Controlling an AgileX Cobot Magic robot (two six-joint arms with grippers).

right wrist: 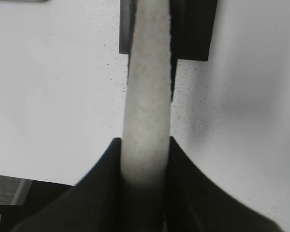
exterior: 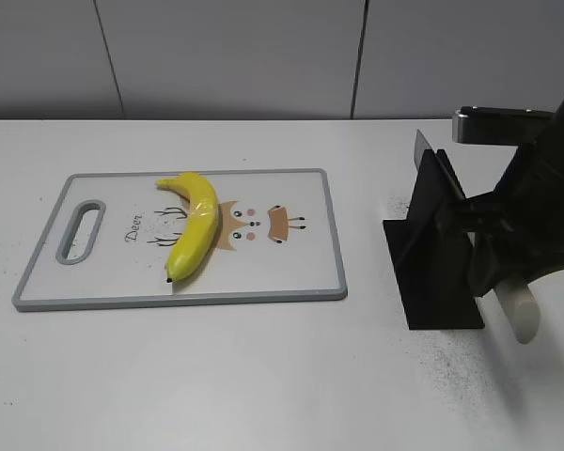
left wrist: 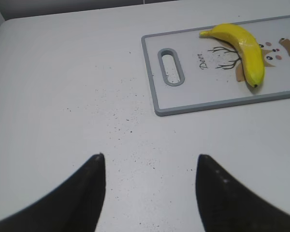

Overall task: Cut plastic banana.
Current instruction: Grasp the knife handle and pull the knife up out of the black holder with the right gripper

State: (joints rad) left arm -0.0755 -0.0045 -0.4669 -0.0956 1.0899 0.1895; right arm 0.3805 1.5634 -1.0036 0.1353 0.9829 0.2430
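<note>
The plastic banana is glossy yellow and lies on the grey-rimmed cutting board left of centre, dark tip toward the front edge. It also shows in the left wrist view. My right gripper is shut on the pale knife handle, and the knife sits in a black stand. The blade tip pokes up behind the stand. In the right wrist view the fingers clamp the handle. My left gripper is open and empty over bare table, left of the board.
The white table is speckled with dark specks near the stand. A grey panelled wall runs along the back. The board has a handle slot at its left end. The table edge shows at the lower left of the right wrist view.
</note>
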